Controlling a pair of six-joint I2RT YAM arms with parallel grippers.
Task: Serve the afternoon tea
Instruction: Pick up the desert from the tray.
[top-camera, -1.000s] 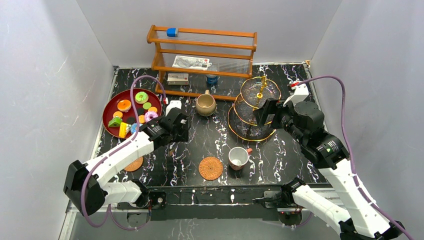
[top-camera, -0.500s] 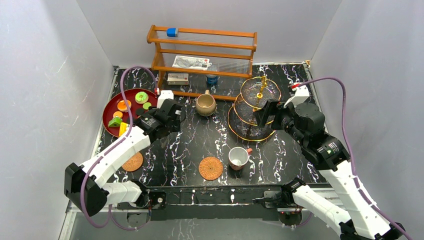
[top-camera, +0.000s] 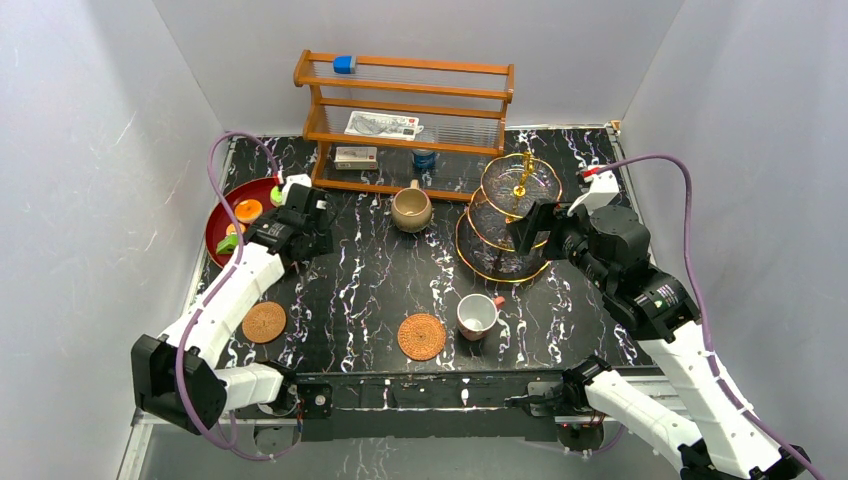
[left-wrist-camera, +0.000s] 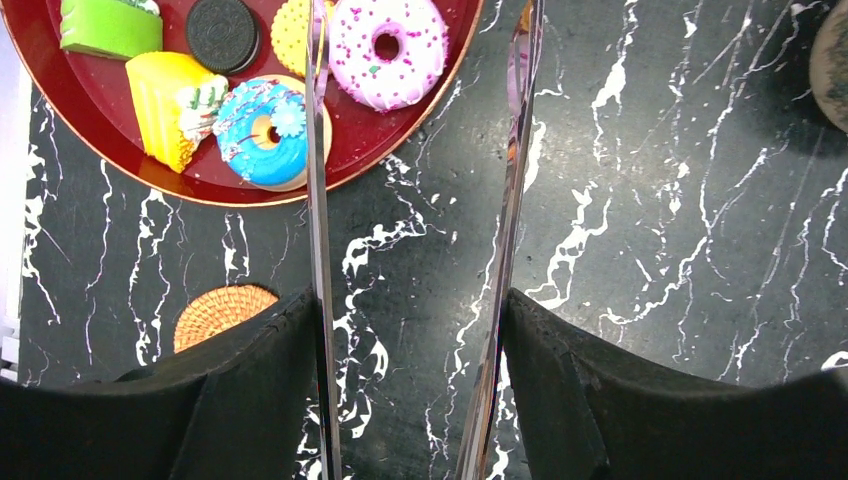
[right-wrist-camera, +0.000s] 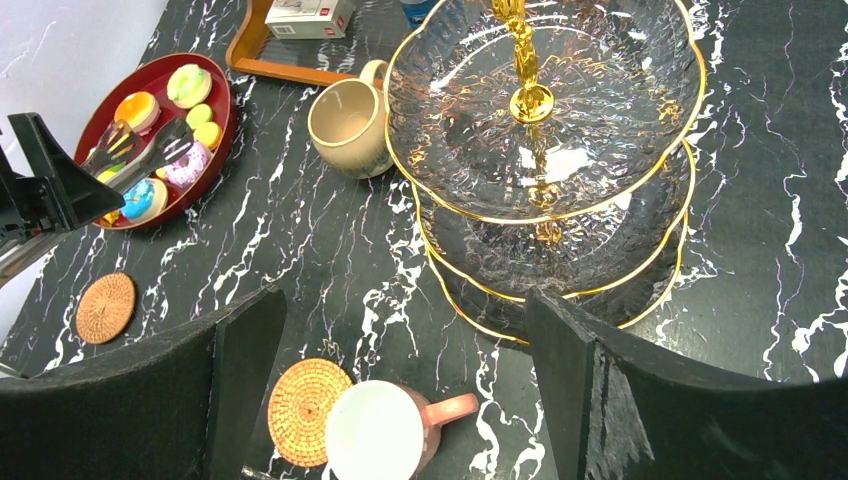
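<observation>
- We find the toy pastries (left-wrist-camera: 388, 45) in the red tray (left-wrist-camera: 380, 135), back left on the counter (top-camera: 380, 280).
- Our left tool (left-wrist-camera: 422, 15) hangs released over the tray's rim.
- Our right tool (right-wrist-camera: 400, 300), released, faces the tiered stand (right-wrist-camera: 540, 218).

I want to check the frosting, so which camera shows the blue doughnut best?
Left wrist: the blue doughnut sits close and sharp on the red tray. The right wrist shows it tiny and far off; in the top external view the left arm covers it.
</observation>
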